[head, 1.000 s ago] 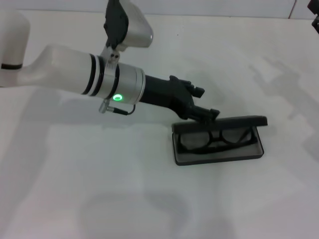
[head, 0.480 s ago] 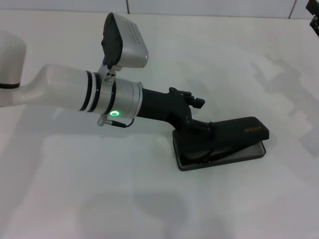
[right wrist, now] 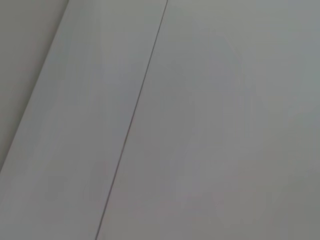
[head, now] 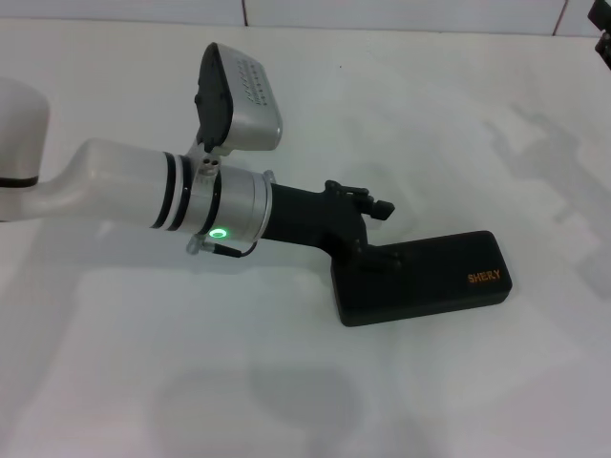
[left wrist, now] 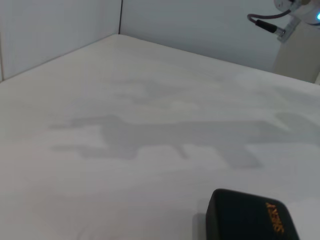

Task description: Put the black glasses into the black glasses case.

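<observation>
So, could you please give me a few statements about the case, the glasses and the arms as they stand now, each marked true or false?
1. The lid of the black glasses case is down flat. True.
2. The black glasses lie on the table beside the case. False: no glasses are in sight anywhere; the shut case hides its inside.
3. The left gripper is at the case's left end, on its lid. True.
4. The orange lettering sits near the case's left end. False: it is near the right end, away from the gripper.
5. The right gripper is pressing on the case. False: only the left arm is at the case.
</observation>
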`<state>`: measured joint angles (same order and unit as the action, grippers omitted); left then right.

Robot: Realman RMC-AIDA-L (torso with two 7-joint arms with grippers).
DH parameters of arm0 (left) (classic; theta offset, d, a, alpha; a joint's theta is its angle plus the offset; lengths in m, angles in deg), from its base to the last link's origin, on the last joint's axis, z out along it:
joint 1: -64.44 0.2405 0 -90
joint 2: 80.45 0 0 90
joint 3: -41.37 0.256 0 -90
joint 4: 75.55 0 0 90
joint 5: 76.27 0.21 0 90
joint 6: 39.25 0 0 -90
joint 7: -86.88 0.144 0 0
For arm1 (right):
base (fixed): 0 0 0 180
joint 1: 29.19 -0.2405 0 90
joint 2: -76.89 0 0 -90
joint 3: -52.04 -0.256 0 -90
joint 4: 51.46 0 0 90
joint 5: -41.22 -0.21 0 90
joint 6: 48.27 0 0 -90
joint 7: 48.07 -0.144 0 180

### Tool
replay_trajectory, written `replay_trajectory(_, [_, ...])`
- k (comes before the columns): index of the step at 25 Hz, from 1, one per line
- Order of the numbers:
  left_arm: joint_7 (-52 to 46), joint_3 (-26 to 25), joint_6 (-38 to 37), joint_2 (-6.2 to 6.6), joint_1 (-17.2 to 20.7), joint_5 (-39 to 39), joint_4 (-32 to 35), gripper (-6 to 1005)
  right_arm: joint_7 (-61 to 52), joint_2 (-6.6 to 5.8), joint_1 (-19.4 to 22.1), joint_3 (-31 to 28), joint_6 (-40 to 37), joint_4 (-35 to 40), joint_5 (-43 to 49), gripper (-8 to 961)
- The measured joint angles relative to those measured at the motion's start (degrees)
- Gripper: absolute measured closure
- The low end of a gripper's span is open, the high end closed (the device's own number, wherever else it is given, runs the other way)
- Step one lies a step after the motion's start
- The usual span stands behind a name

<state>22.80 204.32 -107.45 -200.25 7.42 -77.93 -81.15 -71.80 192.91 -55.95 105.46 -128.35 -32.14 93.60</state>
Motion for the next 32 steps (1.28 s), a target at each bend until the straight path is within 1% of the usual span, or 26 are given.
replay_trajectory(3, [4.1, 0.0, -4.8, 0.3, 0.5, -4.5, -0.2, 189, 0.0, 0.0, 0.0, 0.3, 0.0, 0.1, 0.0, 452])
replay_trajectory(6, [10.2, -0.1, -13.1, 0.74, 1.6, -11.5, -1.4, 188, -0.3, 0.0, -0.2, 0.6, -0.5, 0.3, 0.0, 451])
replay_trajectory(7, [12.7, -0.1, -17.2, 0.92, 2.6, -15.0, -2.3, 188, -0.7, 0.0, -0.2, 0.8, -0.9, 0.4, 0.1, 451])
replay_trajectory(10, [15.7, -0.1, -24.4, 1.31, 5.5, -21.9, -3.8, 188, -2.3, -0.11, -0.4, 1.5, -2.8, 0.4, 0.5, 450])
replay_trajectory(11, [16.3, -0.1, -26.4, 1.55, 6.8, -23.4, -4.2, 188, -6.1, -0.43, -0.4, 3.7, -5.3, 0.6, 0.8, 449])
replay_trajectory(12, [16.8, 0.0, -28.1, 1.89, 8.0, -24.5, -4.5, 188, -7.0, -0.53, -0.4, 4.2, -5.5, 0.7, 1.0, 449])
replay_trajectory(13, [17.0, 0.0, -29.1, 2.15, 8.9, -25.0, -4.7, 188, -10.0, -0.81, -0.3, 6.1, -5.8, 1.2, 1.7, 449])
replay_trajectory(15, [17.1, 0.0, -30.3, 2.91, 10.0, -25.2, -5.0, 174, -15.1, -1.8, -0.1, 9.2, -6.1, 3.2, 5.2, 448])
replay_trajectory(16, [17.1, 0.0, -30.8, 3.33, 10.5, -25.1, -5.1, 159, -18.0, -2.7, 0.0, 10.9, -7.0, 4.8, 8.3, 425])
replay_trajectory(19, [17.7, 0.0, -33.0, 4.28, 11.2, -23.6, -5.5, 116, -25.8, -4.67, -0.8, 13.7, -11.5, 8.3, 18.9, 354])
replay_trajectory(21, [18.8, 0.0, -35.0, 4.39, 11.3, -21.6, -6.6, 117, -28.6, -5.23, -2.0, 13.8, -14.4, 8.6, 24.2, 307])
replay_trajectory(22, [19.4, 0.0, -36.3, 4.45, 11.3, -20.4, -7.6, 118, -28.6, -5.23, -2.0, 13.8, -14.4, 8.6, 24.2, 283])
replay_trajectory(23, [19.7, 0.0, -37.0, 4.45, 11.3, -19.7, -8.5, 119, -29.1, -4.74, -2.7, 13.7, -15.9, 8.1, 26.7, 260])
replay_trajectory(24, [19.9, 0.0, -37.9, 4.49, 11.4, -18.9, -9.6, 119, -28.9, -4.54, -2.7, 13.7, -15.8, 8.0, 26.9, 223])
replay_trajectory(28, [19.9, 0.0, -39.3, 5.15, 11.9, -18.1, -12.5, 120, -27.0, -2.62, -2.8, 13.7, -14.7, 8.7, 28.5, 76])
replay_trajectory(32, [20.1, 0.1, -39.9, 6.53, 12.0, -17.4, -13.3, 120, -26.7, -2.14, -3.8, 13.8, -13.0, 9.2, 28.9, 76])
